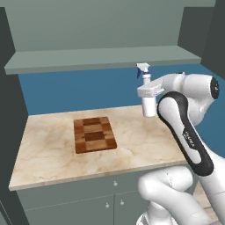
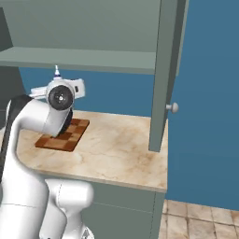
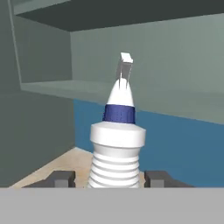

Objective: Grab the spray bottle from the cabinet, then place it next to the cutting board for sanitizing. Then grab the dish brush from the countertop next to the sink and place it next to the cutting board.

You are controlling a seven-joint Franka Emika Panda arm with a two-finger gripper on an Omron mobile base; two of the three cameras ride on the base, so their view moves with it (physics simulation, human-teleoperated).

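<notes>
Slim white plastic spray bottle (image 1: 148,99) with grey-blue trigger: tool (image 3: 116,178) is gripping its body, half-closed, carrying it upright above the marble bench (image 1: 52,149), right of the checkered wooden cutting board (image 1: 94,134); advisable lowering gently beside board.

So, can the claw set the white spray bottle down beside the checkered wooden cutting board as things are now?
Probably yes: the claw holds the white spray bottle, and the marble counter beside the checkered wooden cutting board looks bare.

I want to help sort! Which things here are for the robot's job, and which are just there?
For the job: spray bottle, held by the gripper; cutting board; cabinet.
Just there: marble countertop; blue wall; open cabinet door.
</notes>
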